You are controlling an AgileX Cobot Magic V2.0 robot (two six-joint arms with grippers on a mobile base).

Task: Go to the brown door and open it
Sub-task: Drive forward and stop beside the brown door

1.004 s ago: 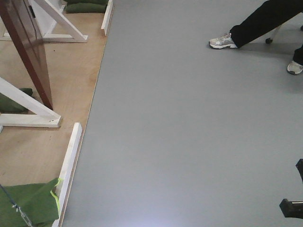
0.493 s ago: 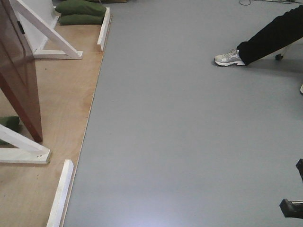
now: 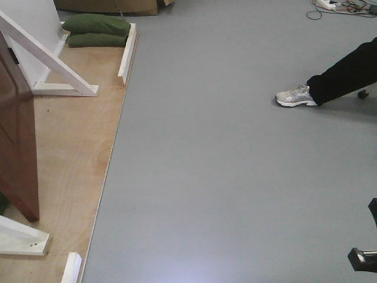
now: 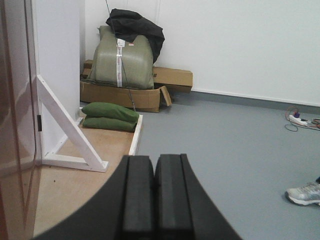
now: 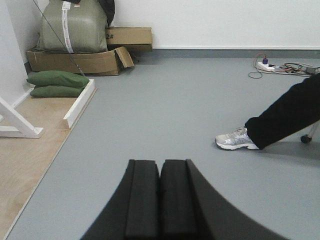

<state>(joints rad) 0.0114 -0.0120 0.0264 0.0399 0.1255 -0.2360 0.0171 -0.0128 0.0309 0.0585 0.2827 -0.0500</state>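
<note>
Reddish and glossy, the brown door (image 3: 17,147) sits far left in the front view, propped by white braces (image 3: 50,56); left wrist view has the left pincer (image 4: 153,195) pressed together near it, and right wrist view shows the right pincer (image 5: 160,200) likewise, probably since there's nothing to grab yet.

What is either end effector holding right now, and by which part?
Nothing. The left end effector and right end effector are both shut with nothing between them; the brown door stands apart, untouched, on the left.

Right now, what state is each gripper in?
Left gripper: shut, holding nothing.
Right gripper: shut, holding nothing.
</note>
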